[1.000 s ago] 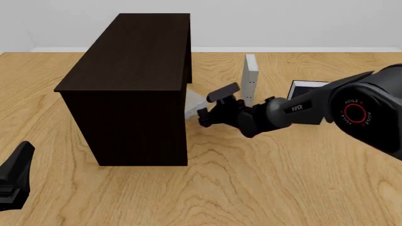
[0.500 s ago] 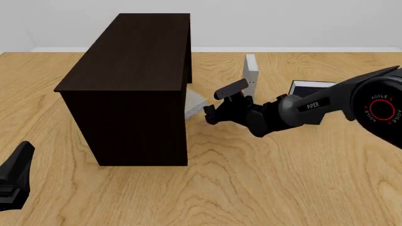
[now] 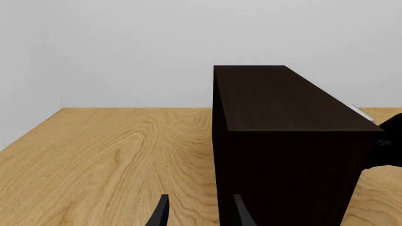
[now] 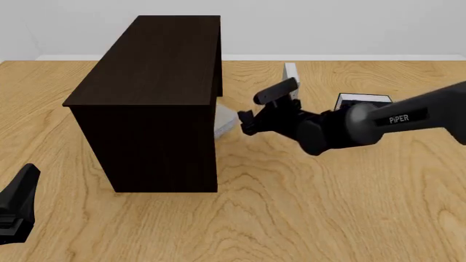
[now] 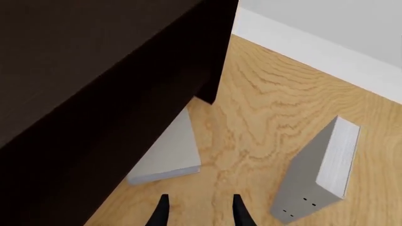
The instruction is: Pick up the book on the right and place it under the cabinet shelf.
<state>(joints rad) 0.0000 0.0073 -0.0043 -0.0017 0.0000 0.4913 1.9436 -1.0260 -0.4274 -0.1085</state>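
Note:
The dark brown cabinet shelf (image 4: 145,82) stands left of centre; it also fills part of the right wrist view (image 5: 75,84) and the left wrist view (image 3: 283,136). The light grey book (image 4: 226,120) lies flat on the table, one end under the cabinet; the right wrist view shows it too (image 5: 171,155). My right gripper (image 4: 261,107) is open and empty, a little to the right of the book and apart from it (image 5: 199,214). My left gripper (image 4: 19,203) is open and empty at the near left (image 3: 199,216).
A second grey book (image 5: 317,172) stands upright with dark dots on its spine, just behind my right gripper (image 4: 291,73). A black-covered book (image 4: 363,100) lies flat further right, partly hidden by my right arm. The wall runs along the far table edge.
My right gripper has drawn back to the right and slightly up, away from the cabinet and the flat grey book. The book and my left arm have not moved.

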